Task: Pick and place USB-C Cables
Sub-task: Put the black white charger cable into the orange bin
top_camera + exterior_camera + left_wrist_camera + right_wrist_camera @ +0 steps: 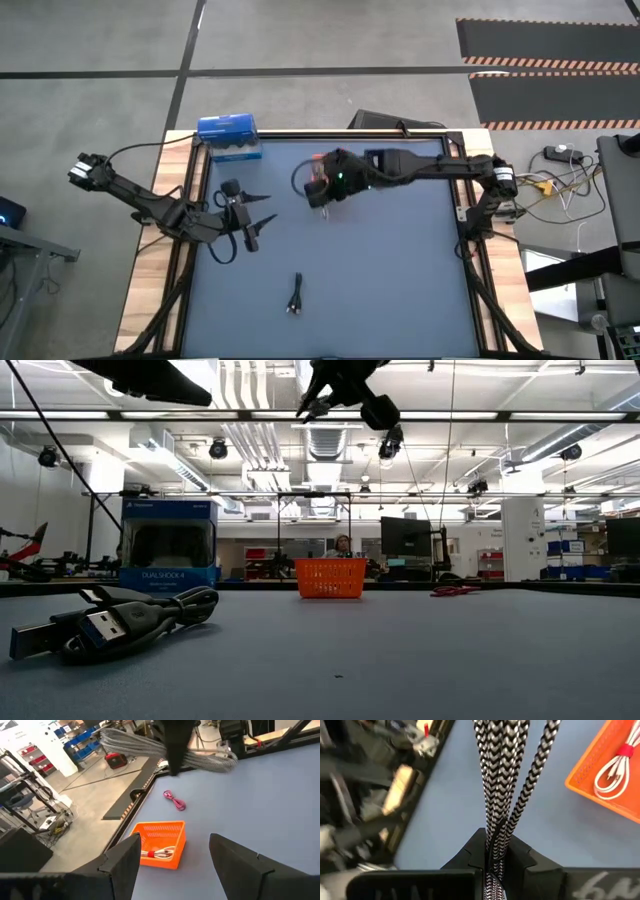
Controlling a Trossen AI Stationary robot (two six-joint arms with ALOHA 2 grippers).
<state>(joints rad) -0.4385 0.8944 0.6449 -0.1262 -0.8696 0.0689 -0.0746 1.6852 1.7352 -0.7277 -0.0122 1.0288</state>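
Observation:
My right gripper [322, 192] is shut on the silver-grey braided cable [150, 747] and holds it in the air beside the small orange tray [160, 845]. It shows at the top of the low view [320, 400]. The white cable [157, 853] lies inside the tray. The magenta-pink cable [174, 800] lies on the table past the tray. The black cable [295, 295] lies on the table near the front edge. My left gripper [270, 207] is open and empty, left of the tray, its fingers pointing toward it. My right gripper pinches several strands of the silver-grey cable bundle [495, 835] between its two fingers, about midway along the bundle. The fingers come from above and lie across it. The bundle [210, 761] hangs roughly level, clear of the table.
A blue box [228, 135] stands at the table's far left edge. The black cable lies close to the low camera [120, 625]. Bare blue table [400, 270] lies to the right and front. Black arm wires trail by the left arm.

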